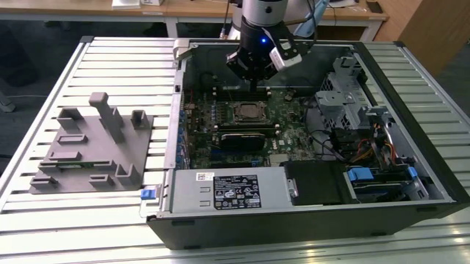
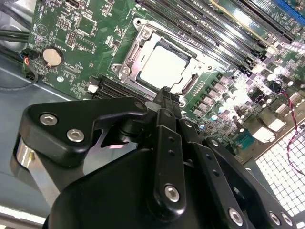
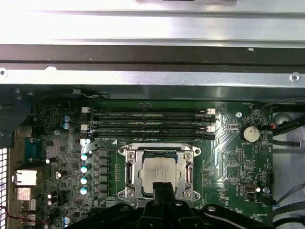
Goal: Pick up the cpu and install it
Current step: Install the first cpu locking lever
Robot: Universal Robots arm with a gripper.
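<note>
cpu: small flat square chip with silvery-white metal top (image 3: 159, 170), seated inside the metal-framed motherboard socket (image 3: 129, 172); visible in both wrist views, also at (image 2: 163, 66).
gripper: black two-finger end effector (image 2: 164, 95), fingers pressed together, holding nothing; tips sit above the socket edge nearest the camera, just beside the cpu.
arm position: in the exterior view the gripper (image 1: 253, 88) hangs inside the open black computer case (image 1: 411, 82), over the green motherboard (image 1: 294, 129).
memory slots: long black slots (image 3: 150, 122) run parallel beside the socket.
fixture: grey moulded parts holder (image 1: 92, 148) rests on the slatted table, at the exterior view's left of the case.
</note>
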